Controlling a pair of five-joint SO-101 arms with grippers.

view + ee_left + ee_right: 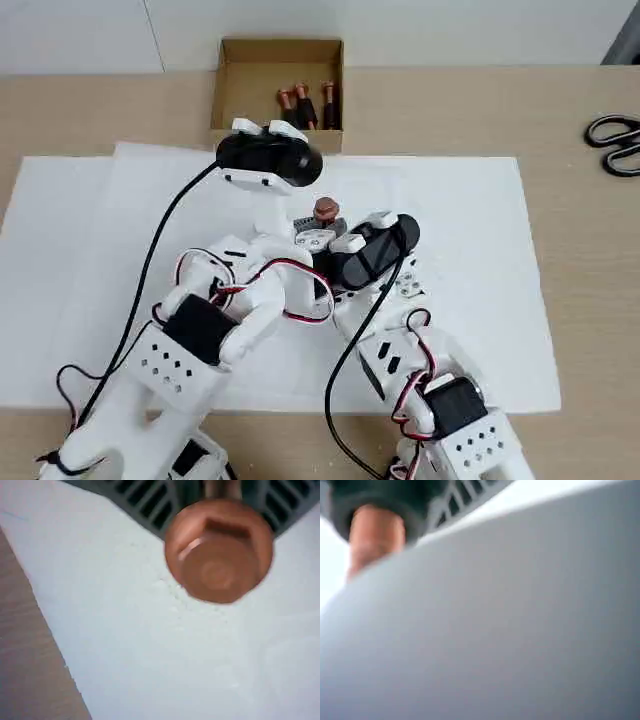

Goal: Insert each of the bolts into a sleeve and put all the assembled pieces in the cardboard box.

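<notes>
Three assembled pieces [305,103] are seen in the cardboard box [232,95]; one bolt [326,210] is left outside it; the grip of the claws [318,238] cannot be told

White arms [262,296] carry black motors [268,157], red wires [300,266], perhaps screw-dotted plates [165,366].

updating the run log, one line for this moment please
bolt: head up over white paper | sleeve: around bolt shank | cardboard box: assembled pieces inside

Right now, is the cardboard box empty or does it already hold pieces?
Not empty. The cardboard box holds about three copper-and-dark pieces, lying together in its right half in the high view.
</notes>
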